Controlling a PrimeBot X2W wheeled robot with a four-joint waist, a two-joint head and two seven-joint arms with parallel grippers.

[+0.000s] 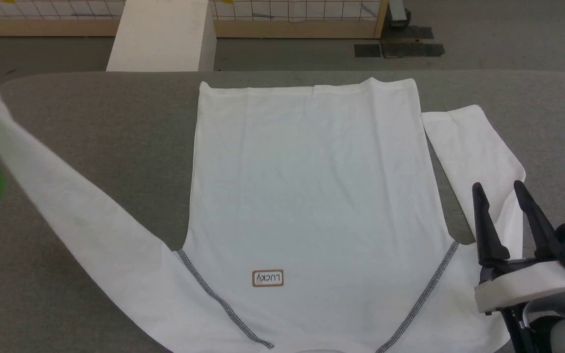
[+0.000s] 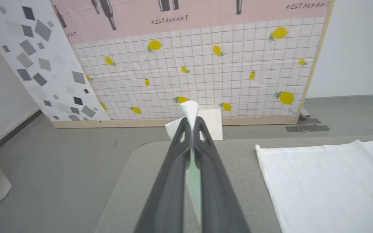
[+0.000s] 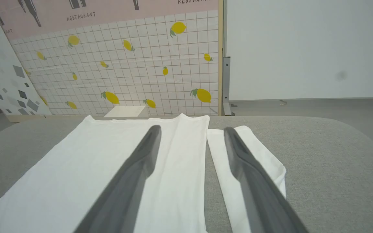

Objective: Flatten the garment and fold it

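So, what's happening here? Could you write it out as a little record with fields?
surface: grey table
garment: white long-sleeved top, body spread flat, label near the robot
left sleeve: stretched out to the robot's left, its end raised
right sleeve: lying on the table beside the body
left end effector: shut on the left sleeve's end
right end effector: open, empty, by the right sleeve
behind table: white box

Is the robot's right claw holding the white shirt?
No, the right claw stands wide open over the shirt, with nothing pinched in it.
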